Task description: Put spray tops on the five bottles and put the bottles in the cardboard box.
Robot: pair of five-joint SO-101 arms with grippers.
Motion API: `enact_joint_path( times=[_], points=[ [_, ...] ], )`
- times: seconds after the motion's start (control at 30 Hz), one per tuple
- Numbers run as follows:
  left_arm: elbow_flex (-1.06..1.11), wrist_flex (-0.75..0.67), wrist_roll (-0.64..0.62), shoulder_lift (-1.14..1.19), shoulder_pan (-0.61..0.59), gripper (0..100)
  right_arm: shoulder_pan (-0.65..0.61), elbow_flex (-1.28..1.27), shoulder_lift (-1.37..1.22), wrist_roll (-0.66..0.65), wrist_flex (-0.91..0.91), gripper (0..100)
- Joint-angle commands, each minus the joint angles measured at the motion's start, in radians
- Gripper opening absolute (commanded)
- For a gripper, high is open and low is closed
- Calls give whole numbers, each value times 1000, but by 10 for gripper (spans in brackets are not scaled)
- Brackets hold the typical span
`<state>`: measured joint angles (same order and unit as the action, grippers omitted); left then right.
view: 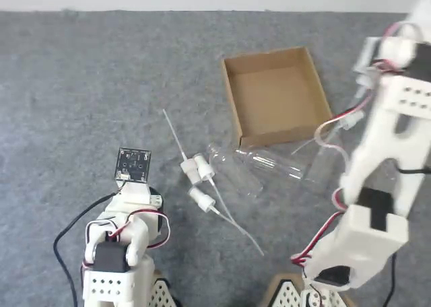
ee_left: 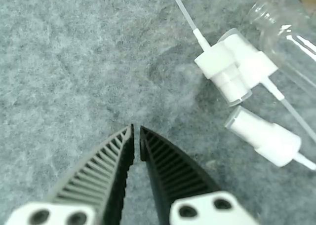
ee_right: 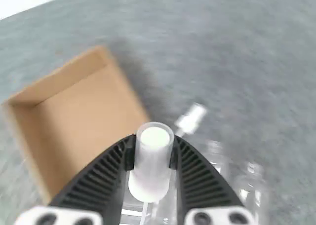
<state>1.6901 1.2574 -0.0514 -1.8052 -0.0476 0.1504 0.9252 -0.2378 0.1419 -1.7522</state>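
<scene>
The open cardboard box (view: 237,112) lies empty on the grey mat. Clear bottles lie on their sides in front of it (view: 237,171) (view: 277,164). White spray tops with long tubes rest beside them, two close together (view: 194,167) (ee_left: 232,69) and one nearer the arms (view: 201,199) (ee_left: 264,138). My left gripper (ee_left: 137,130) hangs low over bare mat beside those tops, shut with nothing in it. My right gripper (ee_right: 154,147) is raised above the bottles near the box (ee_right: 74,131), shut on a white spray top (ee_right: 154,156). Another spray top (ee_right: 190,119) lies on the mat below.
The left arm's base (view: 118,266) and the tall right arm (view: 377,186) stand at the near edge. The right arm hides part of the mat right of the box. Grey mat spreads open to the left and behind the box.
</scene>
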Motion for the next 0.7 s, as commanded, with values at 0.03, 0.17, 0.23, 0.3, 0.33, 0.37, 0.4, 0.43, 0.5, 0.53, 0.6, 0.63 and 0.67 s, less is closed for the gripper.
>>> enact_joint_path(
  times=[0.03, 0.17, 0.23, 0.3, 0.33, 0.37, 0.4, 0.43, 0.5, 0.53, 0.6, 0.63, 0.67],
  points=[
    [-5, 5, -2, -15, -3, 12, -242, 51, 120, -49, -42, 51],
    [-5, 5, -2, -15, -3, 12, -438, 28, 127, -46, -42, 50],
    [-5, 5, -2, -15, -3, 12, -545, -8, 124, -43, -39, 50],
    [-5, 5, -2, -15, -3, 12, -650, -68, 124, -41, -33, 50],
    [-5, 5, -2, -15, -3, 12, -707, -103, 124, -41, -25, 50],
    [-5, 5, -2, -15, -3, 12, -753, -143, 124, -41, -13, 50],
    [-5, 5, -2, -15, -3, 12, -796, -186, 124, -41, 7, 51],
    [-5, 5, -2, -15, -3, 12, -831, -233, 124, -41, 38, 52],
    [-5, 5, -2, -15, -3, 12, -883, -330, 124, -41, 110, 52],
    [-5, 5, -2, -15, -3, 12, -897, -381, 124, -41, 151, 52],
    [-5, 5, -2, -15, -3, 12, -906, -473, 124, -43, 228, 53],
    [-5, 5, -2, -15, -3, 12, -906, -514, 124, -43, 263, 53],
    [-5, 5, -2, -15, -3, 12, -905, -555, 124, -48, 297, 53]
  ],
)
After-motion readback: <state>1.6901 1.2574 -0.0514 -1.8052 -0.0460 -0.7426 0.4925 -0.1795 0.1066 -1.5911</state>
